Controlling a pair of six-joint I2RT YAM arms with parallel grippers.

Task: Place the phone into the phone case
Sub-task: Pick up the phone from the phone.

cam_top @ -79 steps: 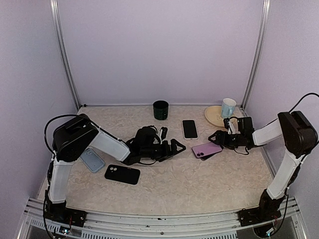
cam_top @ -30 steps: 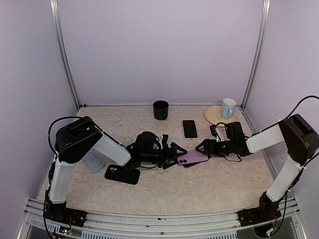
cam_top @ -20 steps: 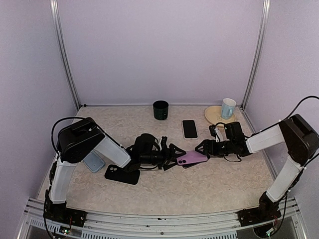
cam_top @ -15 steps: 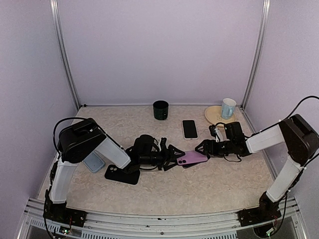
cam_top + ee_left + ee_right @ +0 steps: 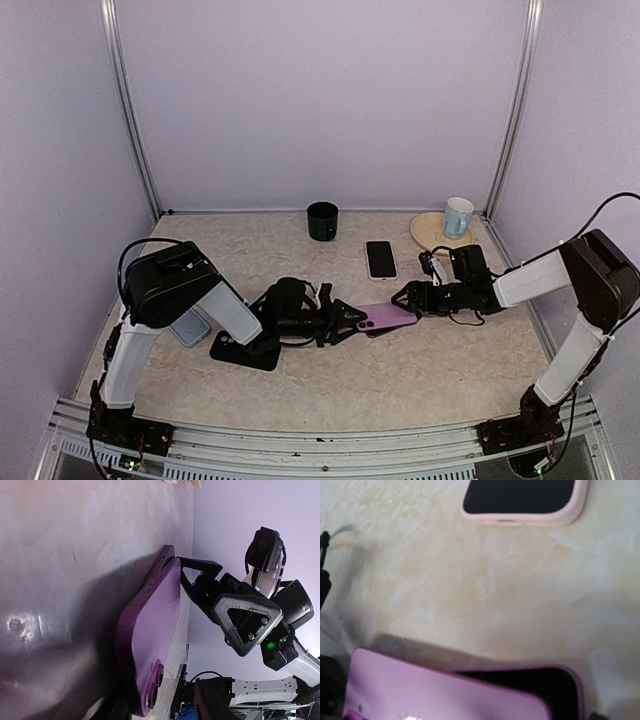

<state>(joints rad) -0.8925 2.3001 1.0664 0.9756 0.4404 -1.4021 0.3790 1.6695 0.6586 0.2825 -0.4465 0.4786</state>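
Purple phone (image 5: 385, 316) lies skewed on top of the purple case (image 5: 530, 677) on the counter (image 5: 400, 385), on the arms' side of the dark cup (image 5: 322, 221). We see the left hand (image 5: 345, 318) straddling the phone's cup-side end; we can't tell if it's clamped. Right hand (image 5: 405, 297) is at the far end, fingers apart.

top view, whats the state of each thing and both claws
purple case: open side up, mostly covered
purple phone: back up, lying over that case
black case: lying flat
pink-cased phone: face up, screen dark
black cup: upright
mug: upright on plate
left claw: at purple phone's camera end, grip unclear
right claw: jaws wide at its other end, grip unclear
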